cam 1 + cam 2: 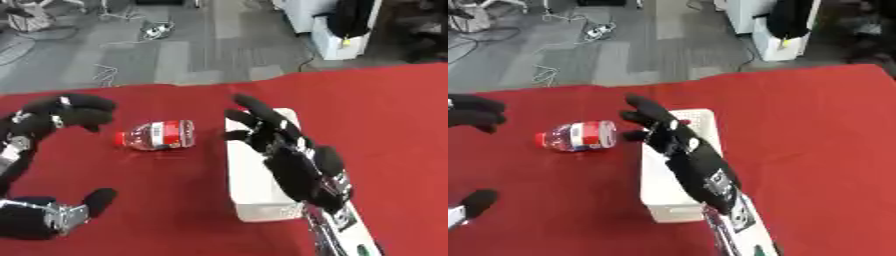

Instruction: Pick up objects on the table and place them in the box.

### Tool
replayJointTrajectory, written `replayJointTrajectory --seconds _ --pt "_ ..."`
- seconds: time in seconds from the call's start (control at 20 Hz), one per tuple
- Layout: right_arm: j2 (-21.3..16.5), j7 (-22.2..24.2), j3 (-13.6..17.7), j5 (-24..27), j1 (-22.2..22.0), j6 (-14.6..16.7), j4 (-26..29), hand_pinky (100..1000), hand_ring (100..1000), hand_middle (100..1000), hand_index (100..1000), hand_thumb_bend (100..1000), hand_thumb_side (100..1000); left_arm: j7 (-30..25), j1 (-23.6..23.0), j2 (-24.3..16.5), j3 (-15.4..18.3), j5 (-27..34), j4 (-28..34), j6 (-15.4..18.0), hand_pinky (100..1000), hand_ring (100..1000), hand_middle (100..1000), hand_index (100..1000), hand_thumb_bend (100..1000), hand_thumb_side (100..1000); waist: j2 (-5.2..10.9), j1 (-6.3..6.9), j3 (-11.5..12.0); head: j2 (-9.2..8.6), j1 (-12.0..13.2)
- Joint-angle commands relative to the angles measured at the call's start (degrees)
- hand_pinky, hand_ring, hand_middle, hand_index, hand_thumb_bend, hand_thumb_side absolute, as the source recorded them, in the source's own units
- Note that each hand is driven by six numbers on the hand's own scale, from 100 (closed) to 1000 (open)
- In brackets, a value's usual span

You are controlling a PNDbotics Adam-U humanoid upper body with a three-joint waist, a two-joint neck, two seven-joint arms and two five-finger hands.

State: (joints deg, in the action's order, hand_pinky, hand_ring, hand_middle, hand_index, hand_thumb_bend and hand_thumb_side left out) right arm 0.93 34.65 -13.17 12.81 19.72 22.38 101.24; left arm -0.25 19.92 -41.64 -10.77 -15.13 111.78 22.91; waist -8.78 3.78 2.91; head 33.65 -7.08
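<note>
Bottle (157, 135) lies on its side on the red table (376, 115), red cap pointing left, just left of the white box (254, 197) and not touching either hand. Right hand (284, 150) hovers over the box, fingers spread wide and straight, holding nothing. Left hand (66, 114) sits at the left edge, beside the bottle, fingers curled, empty; its thumb (98, 200) shows lower left.
</note>
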Motion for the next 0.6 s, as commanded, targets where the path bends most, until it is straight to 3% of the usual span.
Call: replayJointTrajectory --seconds 0.05,0.25,0.6 --pt "-0.48 0.51 -0.31 0.39 0.15 -0.10 1.34 850 957 999 958 477 1000 -2.51 2.63 -3.65 -0.24 -1.41 -2.00 -1.35 583 737 792 862 343 516 0.58 0.08 0.05 -0.16 -0.22" --pt "-0.56 0.97 -0.41 0.56 0.07 -0.17 1.19 849 957 998 956 482 1000 -5.10 6.13 -4.67 -0.67 -2.14 -7.53 -2.14 537 703 777 847 320 526 0.71 0.04 -0.09 -0.43 0.32" --pt "-0.56 1.86 -0.63 0.73 0.27 -0.01 0.63 850 956 995 948 489 1000 -5.77 12.21 -4.08 -1.56 -6.07 -18.43 0.15 558 709 773 847 298 534 0.83 -0.22 -0.49 -0.97 0.88"
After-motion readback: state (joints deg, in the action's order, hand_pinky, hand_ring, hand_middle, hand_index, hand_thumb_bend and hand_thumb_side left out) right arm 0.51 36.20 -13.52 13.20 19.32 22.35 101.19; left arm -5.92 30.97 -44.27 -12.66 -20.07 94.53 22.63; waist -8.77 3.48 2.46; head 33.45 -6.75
